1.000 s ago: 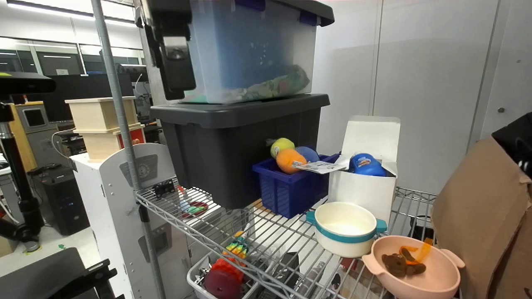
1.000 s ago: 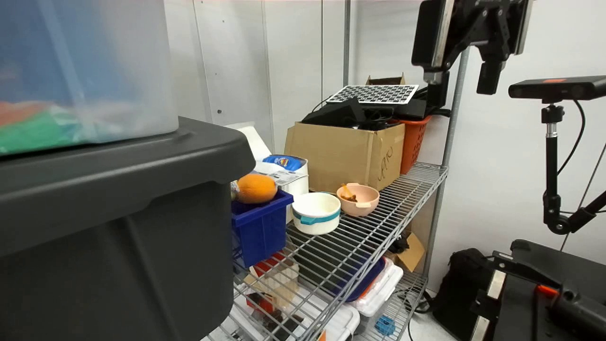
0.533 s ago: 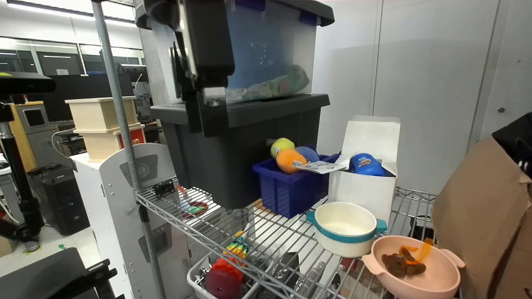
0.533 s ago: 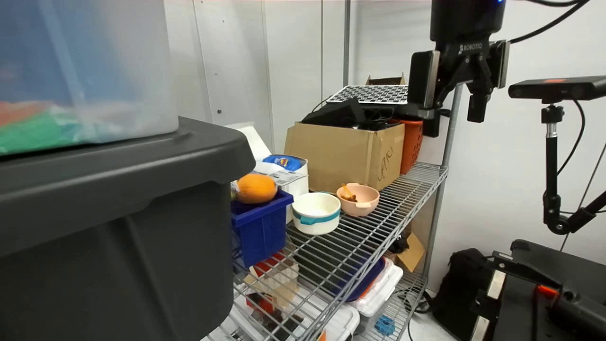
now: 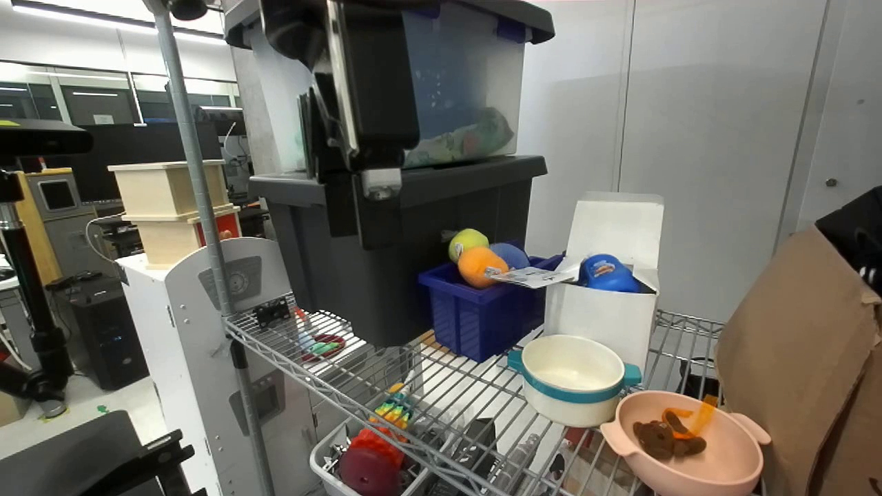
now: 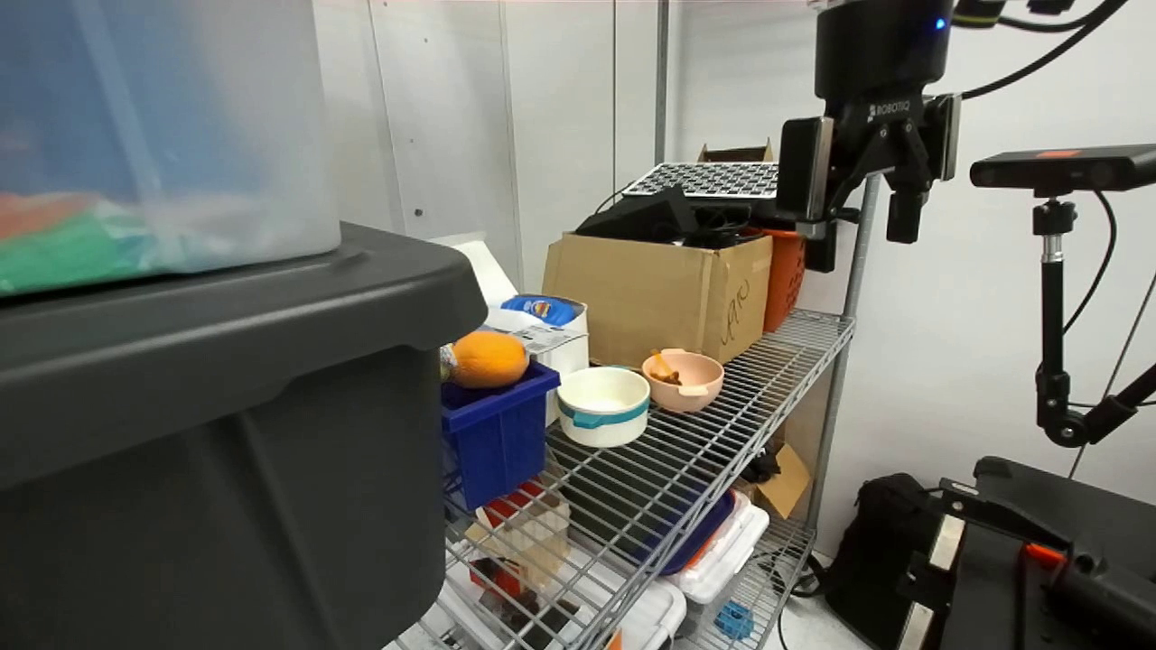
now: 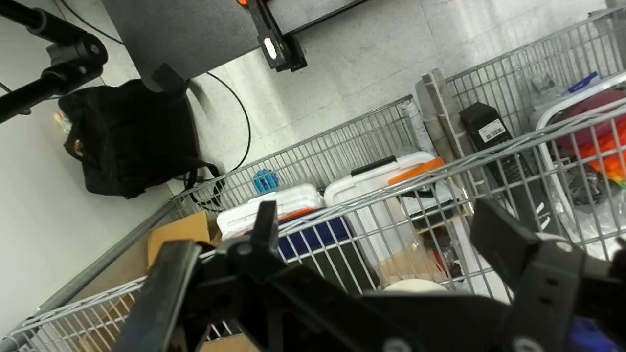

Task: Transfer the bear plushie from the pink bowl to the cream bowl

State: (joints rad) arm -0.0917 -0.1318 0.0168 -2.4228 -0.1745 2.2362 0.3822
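Note:
The small brown bear plushie [image 5: 656, 438] lies in the pink bowl [image 5: 732, 460], beside an orange strip; in an exterior view the plushie [image 6: 670, 378] is a small brown patch. Next to it stands the cream bowl [image 5: 575, 413] with its teal band, its inside bare. In both exterior views my gripper [image 6: 862, 233] hangs well above the shelf, pointing down, apart from both bowls. Its jaws stand wide with nothing between them. In the wrist view, only a pale edge of the cream bowl [image 7: 415, 285] shows behind the gripper [image 7: 385, 230]; the plushie and pink bowl are hidden there.
The bowls sit on a wire shelf [image 6: 650, 469]. Beside them are a white box [image 5: 599, 320], a dark blue bin [image 5: 475, 320] with toy fruit, and a cardboard box [image 6: 632, 284]. Large stacked storage bins [image 5: 386, 275] rise at the near end. A metal post [image 5: 200, 172] stands at the shelf corner.
My gripper has come down. It has also shifted right in an exterior view and slightly left in another. It stays open; the bowls and plushie have not moved.

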